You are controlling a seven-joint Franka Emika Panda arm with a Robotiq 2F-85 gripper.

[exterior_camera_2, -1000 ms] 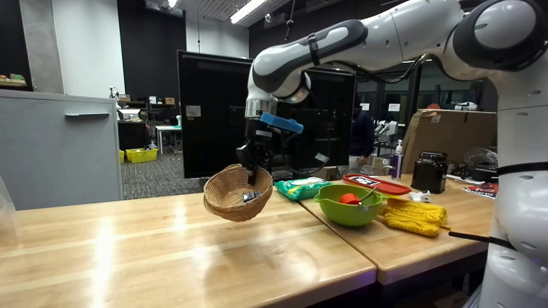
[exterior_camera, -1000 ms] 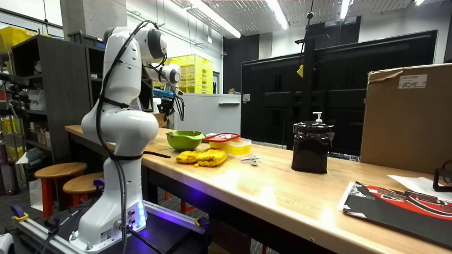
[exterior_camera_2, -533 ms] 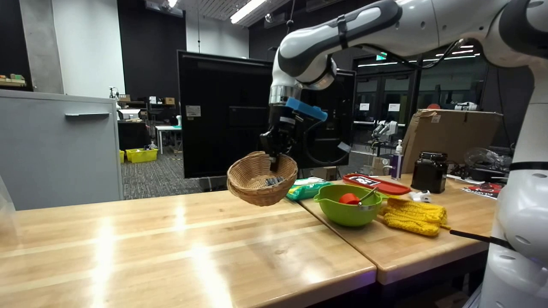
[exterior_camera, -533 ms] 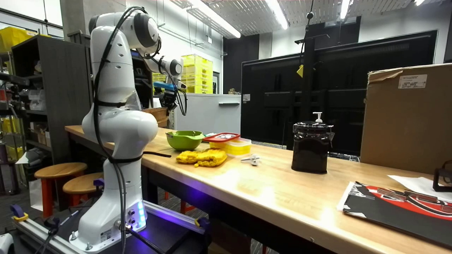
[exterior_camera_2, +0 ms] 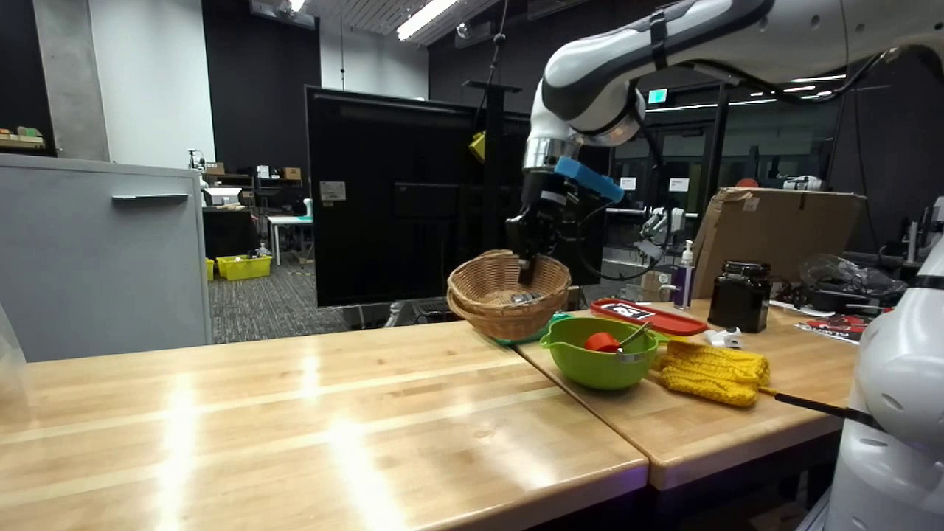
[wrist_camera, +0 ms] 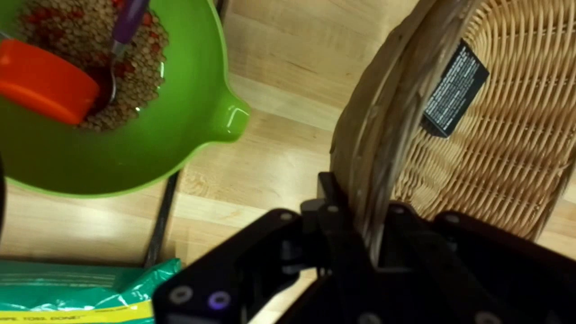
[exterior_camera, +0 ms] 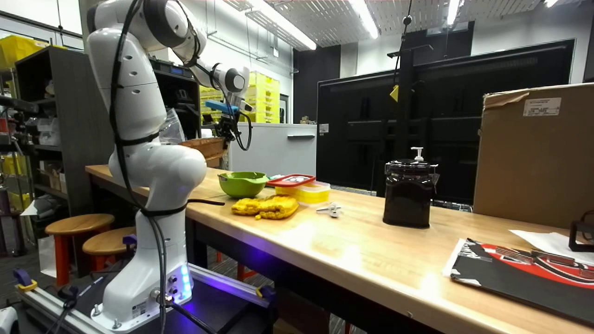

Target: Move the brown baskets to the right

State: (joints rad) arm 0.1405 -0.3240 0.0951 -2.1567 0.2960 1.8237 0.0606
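Since the wrist view looks right down on it, the hold is pretty easy to read: the gripper is pinching the rim of the brown basket, one finger inside the wicker, one outside. That basket hangs in the air, a bit tilted, above the table and near the green bowl. Its rim shows a double layer along one side, and I honestly can't tell if that's two baskets nested or just one. Inside it there's a dark label with white print, too blurry to read.

The bowl's the busy one: loads of little beige bean-like bits with red pieces mixed in, an orange-red cup lying on top, and a purple-handled spoon right next to the cup. Near the bowl there's a green packet with a yellow stripe, contents hidden.

In an exterior view you get a see-through yellow tub with a red lid right by it; can't make out what's in the tub. In both exterior views there's a black jar with its lid on, too dark to see into, and a purple pump bottle near it. Down on the floor in an exterior view is a yellow bin with some stuff in it, too small to name.
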